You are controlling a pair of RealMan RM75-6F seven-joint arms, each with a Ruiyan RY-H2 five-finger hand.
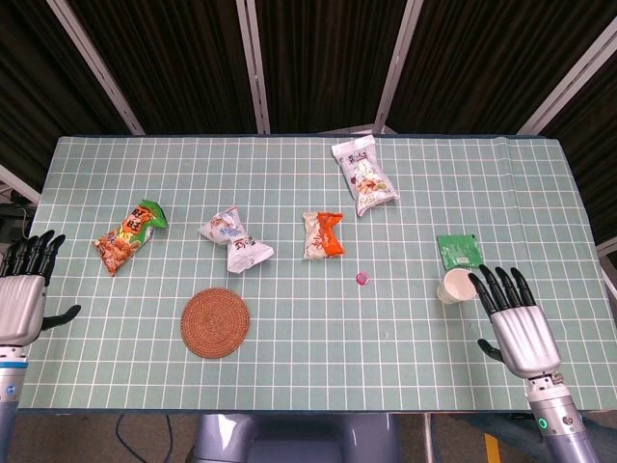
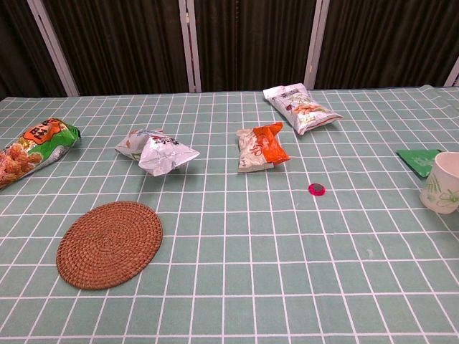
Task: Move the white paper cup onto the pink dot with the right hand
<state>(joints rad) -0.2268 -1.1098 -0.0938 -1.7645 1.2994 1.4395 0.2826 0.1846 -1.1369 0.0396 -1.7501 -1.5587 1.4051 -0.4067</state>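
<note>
The white paper cup point(image 1: 453, 286) stands upright at the right side of the table; the chest view shows it point(image 2: 442, 183) at the right edge, with a green print on its side. The pink dot point(image 1: 363, 279) point(image 2: 316, 189) lies left of the cup, near the table's middle. My right hand point(image 1: 512, 318) hovers just right of and nearer than the cup, fingers spread and extended, holding nothing, fingertips close to the rim. My left hand point(image 1: 27, 285) sits at the left table edge, fingers apart, empty. Neither hand appears in the chest view.
A green packet point(image 1: 459, 251) lies just behind the cup. An orange-white snack bag point(image 1: 322, 234), a silver bag point(image 1: 234, 239), a white bag point(image 1: 363, 176) and an orange-green bag point(image 1: 129, 234) lie farther back. A woven coaster point(image 1: 215, 322) sits front left.
</note>
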